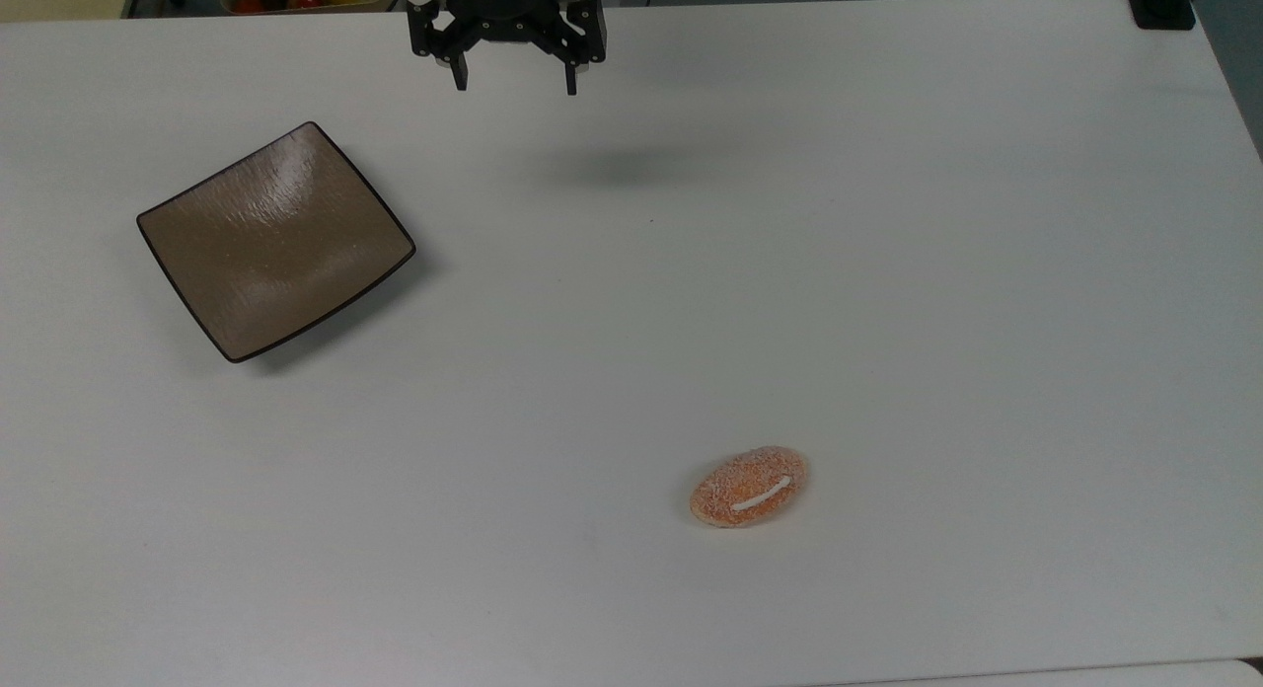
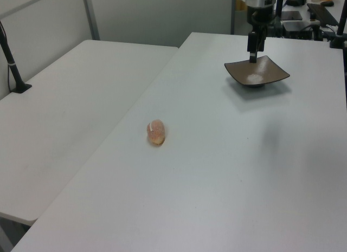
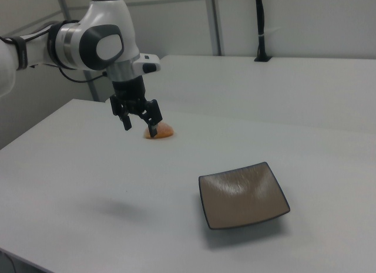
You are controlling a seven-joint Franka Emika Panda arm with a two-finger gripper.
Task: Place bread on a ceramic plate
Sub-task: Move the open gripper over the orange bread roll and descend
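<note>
The small oval orange-brown bun [image 1: 749, 486] with a sugar-speckled top and white stripe lay alone on the white table [image 1: 888, 272], lower centre-right of the top view. The square glossy brown ceramic plate [image 1: 275, 240] sat bare at upper left, well apart from it. The black two-finger gripper [image 1: 515, 80] hung at the top edge above the table, fingers spread wide and holding nothing.
</note>
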